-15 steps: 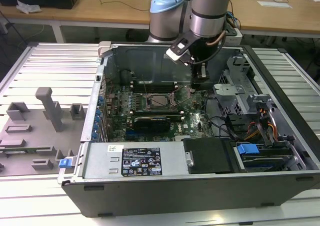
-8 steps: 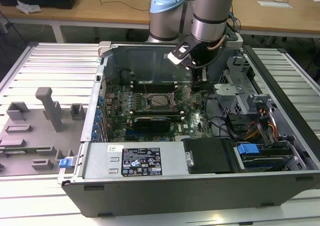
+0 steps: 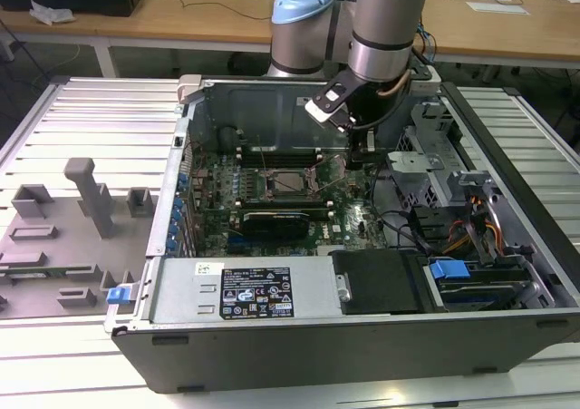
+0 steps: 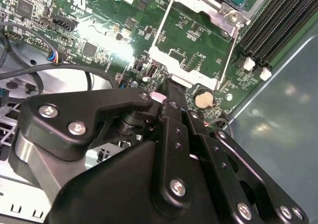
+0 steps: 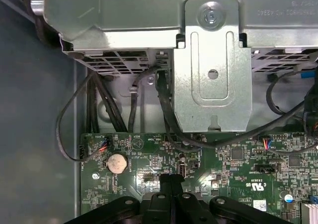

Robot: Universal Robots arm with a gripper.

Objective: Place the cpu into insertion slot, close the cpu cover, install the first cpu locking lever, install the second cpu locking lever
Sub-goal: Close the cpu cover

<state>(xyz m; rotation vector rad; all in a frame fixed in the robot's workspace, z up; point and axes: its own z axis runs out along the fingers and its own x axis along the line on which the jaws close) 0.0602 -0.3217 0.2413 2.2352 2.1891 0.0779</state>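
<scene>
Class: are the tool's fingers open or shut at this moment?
Shut. In the first wrist view the tool shows its two fingers pressed together, nothing visible between them, over the green board.

Light is bright and even, falling from above. White glare washes the green circuit board (image 4: 99, 40) just ahead of the gripper (image 4: 170, 87); the gripper's own black body looks dark.

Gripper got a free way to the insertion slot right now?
Probably yes. The case is open above, and the gripper hangs close beside the insertion slot; only the thin cpu cover sits between them.
</scene>
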